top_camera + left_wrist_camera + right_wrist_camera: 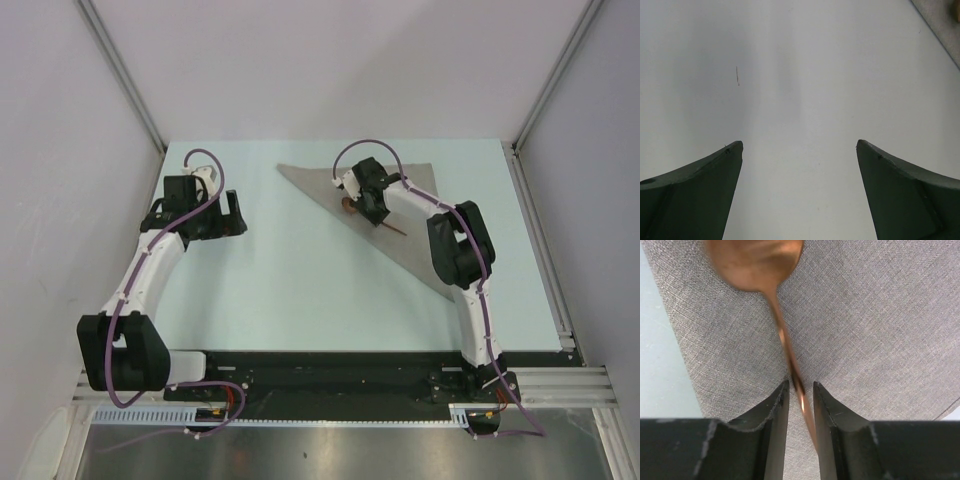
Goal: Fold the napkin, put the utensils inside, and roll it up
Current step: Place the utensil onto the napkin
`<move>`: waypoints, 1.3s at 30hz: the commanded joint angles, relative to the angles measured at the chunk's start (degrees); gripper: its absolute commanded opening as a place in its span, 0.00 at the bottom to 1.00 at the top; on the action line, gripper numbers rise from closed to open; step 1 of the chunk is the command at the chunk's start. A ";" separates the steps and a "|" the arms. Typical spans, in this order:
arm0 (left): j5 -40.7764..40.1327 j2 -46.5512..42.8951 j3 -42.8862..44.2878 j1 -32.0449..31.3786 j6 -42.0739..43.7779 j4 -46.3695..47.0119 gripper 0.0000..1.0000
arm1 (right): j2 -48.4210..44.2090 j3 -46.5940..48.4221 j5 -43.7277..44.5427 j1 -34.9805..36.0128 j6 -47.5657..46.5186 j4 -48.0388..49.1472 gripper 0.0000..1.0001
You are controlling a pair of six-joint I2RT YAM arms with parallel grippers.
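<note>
Spoon (760,265) release onto the folded napkin (880,330) was judged under way: the right gripper's (801,390) fingers narrowly flanked the handle, contact not discernible. The left gripper (799,146) was spread wide over the table (790,75). Full widening before a straight lift was advised.

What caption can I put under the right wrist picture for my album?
A copper-coloured metal spoon over the grey napkin, its handle between the barely parted jaws of the right gripper.

The left arm (150,265) bends up from its base and reaches forward with its jaws spread wide, while the right arm (457,245) stretches forward and leftward, wrist tipped down, its jaws only narrowly parted.
</note>
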 commanded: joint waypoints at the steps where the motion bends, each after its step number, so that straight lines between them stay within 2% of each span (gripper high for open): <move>1: 0.92 -0.47 0.05 -0.21 -0.82 0.83 1.00 | 1.48 0.43 1.46 -0.48 0.46 -5.60 0.32; 7: 1.01 -0.47 0.13 -0.30 -0.82 0.83 1.00 | 0.51 0.17 1.46 -0.57 0.81 -5.77 0.30; 14: 0.92 -0.38 0.13 -0.21 -0.82 0.83 1.00 | -4.75 -2.03 -0.29 -1.80 4.32 -3.75 0.31; 17: 0.92 -0.56 0.13 -0.21 -0.91 0.83 1.00 | -6.95 -2.99 -0.03 -3.29 8.62 -3.05 0.32; 19: 0.92 -0.73 0.05 -0.21 -1.00 1.09 1.00 | -10.99 -4.66 0.49 -5.13 15.03 -1.91 0.33; 24: 4.26 -1.00 -0.48 -1.08 -2.32 2.23 1.00 | -25.81 -19.32 5.93 -6.19 31.36 0.20 0.36; 27: 4.09 -1.43 -0.48 -4.76 -2.14 2.15 1.00 | -35.91 -31.18 7.96 -7.07 38.41 0.46 0.40; 29: 3.48 -2.14 -0.39 -6.53 -1.88 1.97 1.00 | -40.86 -37.69 7.35 -10.91 45.09 1.16 0.44; 30: 2.95 -2.31 -0.39 -8.02 -1.79 1.97 1.00 | -44.02 -44.07 3.70 -13.11 47.46 1.78 0.45; 33: 3.12 -3.19 -0.48 -10.13 -1.79 2.06 1.00 | -54.49 -54.54 -6.78 -22.25 53.36 4.85 0.48; 35: 3.82 -3.81 -0.48 -10.67 -1.88 2.23 1.00 | -60.64 -58.53 -11.69 -26.12 56.35 5.82 0.50; 39: 4.70 -5.04 -0.57 -11.02 -2.14 2.41 1.00 | -64.61 -61.88 -12.60 -32.54 57.42 3.64 0.51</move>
